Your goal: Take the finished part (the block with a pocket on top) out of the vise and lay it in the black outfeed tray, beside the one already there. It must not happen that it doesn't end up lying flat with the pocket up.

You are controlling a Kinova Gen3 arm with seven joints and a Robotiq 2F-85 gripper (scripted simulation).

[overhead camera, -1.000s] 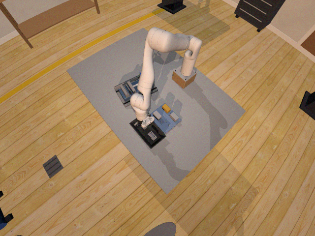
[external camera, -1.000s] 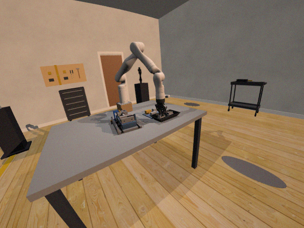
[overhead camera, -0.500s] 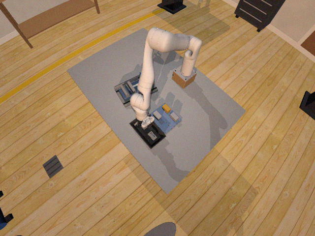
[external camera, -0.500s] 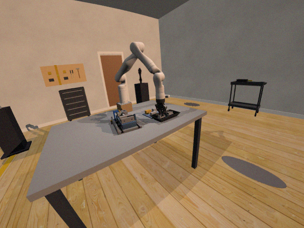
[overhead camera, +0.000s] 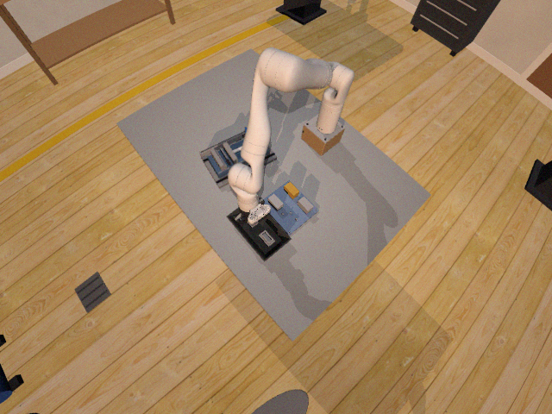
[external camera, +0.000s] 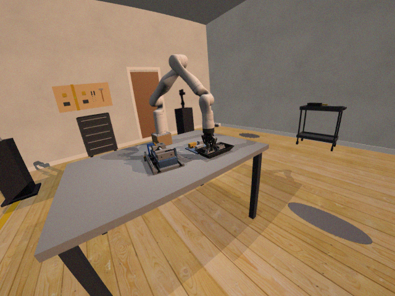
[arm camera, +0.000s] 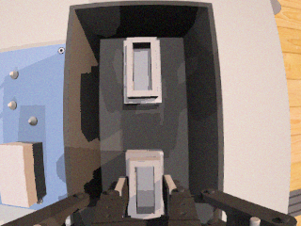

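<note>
Nearest the wrist camera, the pincer [arm camera: 146,190] is hanging low inside the black outfeed tray [arm camera: 203,88], its fingers spreading apart and flanking the finished part [arm camera: 145,183] with a thin gap showing on either side. The part is sitting on the tray floor, pocket up, so the pincer is open and gripping nothing; the release step appears to be in hand. Further along the tray floor, the other pocketed block [arm camera: 142,71] is lying in line with it, apart from it. To the side, the blue plate [arm camera: 32,94] is carrying a plain block [arm camera: 18,173]. Well beyond, on the desk [external camera: 105,191], the vise [external camera: 164,158] is standing with no part in it. The next move likely calls for opening a little wider, then lifting straight up so neither finger drags the part.
</note>
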